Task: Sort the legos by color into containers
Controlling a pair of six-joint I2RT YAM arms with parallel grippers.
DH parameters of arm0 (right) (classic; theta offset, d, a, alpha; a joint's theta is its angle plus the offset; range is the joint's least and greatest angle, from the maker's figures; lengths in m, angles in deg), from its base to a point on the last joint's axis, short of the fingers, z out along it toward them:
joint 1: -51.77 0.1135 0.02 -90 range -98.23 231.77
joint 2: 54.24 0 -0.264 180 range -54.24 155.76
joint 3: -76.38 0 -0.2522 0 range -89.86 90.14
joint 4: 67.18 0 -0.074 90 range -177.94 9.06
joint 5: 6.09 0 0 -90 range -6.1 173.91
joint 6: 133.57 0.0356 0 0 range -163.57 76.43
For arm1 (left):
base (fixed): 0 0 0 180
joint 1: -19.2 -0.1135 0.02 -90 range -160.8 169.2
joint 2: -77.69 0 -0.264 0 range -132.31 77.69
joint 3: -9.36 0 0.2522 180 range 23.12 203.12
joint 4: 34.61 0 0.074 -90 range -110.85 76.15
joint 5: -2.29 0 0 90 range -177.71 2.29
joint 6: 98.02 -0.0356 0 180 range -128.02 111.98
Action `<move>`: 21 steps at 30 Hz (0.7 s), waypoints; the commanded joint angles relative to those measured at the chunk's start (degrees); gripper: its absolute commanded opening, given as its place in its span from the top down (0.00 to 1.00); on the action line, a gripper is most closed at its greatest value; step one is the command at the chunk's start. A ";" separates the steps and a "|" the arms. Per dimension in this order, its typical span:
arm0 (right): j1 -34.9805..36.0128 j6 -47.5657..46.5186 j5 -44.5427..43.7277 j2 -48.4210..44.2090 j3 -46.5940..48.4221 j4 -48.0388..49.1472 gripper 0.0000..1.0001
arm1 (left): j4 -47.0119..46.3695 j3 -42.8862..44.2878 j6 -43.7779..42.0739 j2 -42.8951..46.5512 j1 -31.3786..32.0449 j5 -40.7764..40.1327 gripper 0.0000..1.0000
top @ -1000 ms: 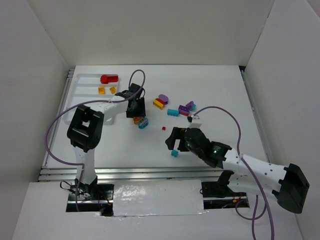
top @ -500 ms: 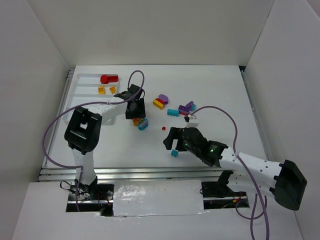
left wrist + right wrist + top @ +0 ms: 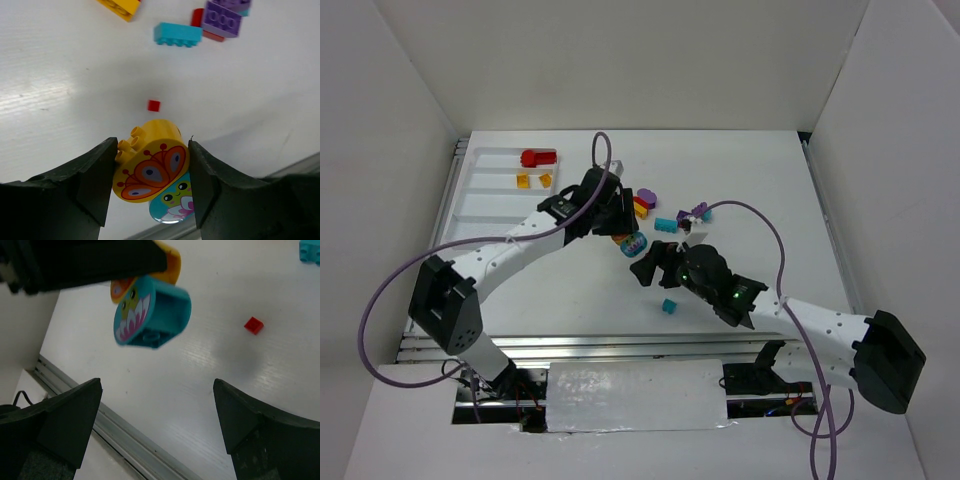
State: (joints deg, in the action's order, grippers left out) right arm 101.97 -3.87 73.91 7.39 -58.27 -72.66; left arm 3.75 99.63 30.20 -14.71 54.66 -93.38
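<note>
— How far along is the sort?

— Barely begun. The white tray [image 3: 483, 206] at the far left holds a red brick [image 3: 538, 157] in its farthest compartment and two small orange bricks [image 3: 523, 180] in the next one. Most legos lie loose on the tabletop [image 3: 760, 180]: a mixed cluster [image 3: 665, 223] of yellow, purple, teal and red, a small teal brick [image 3: 669, 306] set apart, and a tiny red cube [image 3: 153, 105].

— And the arms?

— The left arm reaches to mid-table. The left gripper [image 3: 150, 175] is clamped on a yellow rounded brick [image 3: 150, 162], lifted off the surface with a teal rounded brick [image 3: 172, 204] stuck to it. The right gripper [image 3: 157, 410] hovers just beside them, jaws spread, holding nothing.
</note>
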 commanded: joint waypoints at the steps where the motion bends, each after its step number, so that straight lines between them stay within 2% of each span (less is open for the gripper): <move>1: -1.06 -1.04 -0.19 0.77 2.77 9.64 0.00 | -1.66 -1.62 3.26 5.90 2.41 1.63 1.00; 9: -1.59 -0.67 -1.78 -2.47 -0.92 18.53 0.05 | -1.66 -2.68 4.06 12.06 5.67 2.86 1.00; 12: -1.59 -1.47 1.29 -2.74 -1.01 20.72 0.14 | -2.27 -3.47 4.41 13.21 6.46 3.74 1.00; 13: -1.68 -1.56 1.99 -2.83 -1.53 22.47 0.27 | -2.36 -3.65 4.76 13.38 6.55 4.00 1.00; 17: -1.68 -2.52 5.07 -2.91 -2.33 24.77 0.54 | -2.54 -4.09 4.85 14.00 6.64 3.65 1.00; 18: -1.68 -2.79 5.60 -2.91 -2.33 24.86 0.67 | -2.54 -4.18 4.85 14.18 6.64 3.39 1.00; 19: -1.68 -2.88 5.52 -2.91 -2.41 24.25 1.00 | -2.37 -4.18 4.94 14.35 6.64 3.04 1.00; 21: -1.68 -2.87 5.86 -3.26 -3.03 24.77 1.00 | -2.10 -4.09 4.85 14.27 6.64 1.63 1.00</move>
State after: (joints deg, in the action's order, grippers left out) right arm 99.80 -5.05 76.64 5.57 -61.07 -53.02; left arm 3.60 95.76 34.24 -1.91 61.02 -90.65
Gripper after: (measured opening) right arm 0.448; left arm 0.662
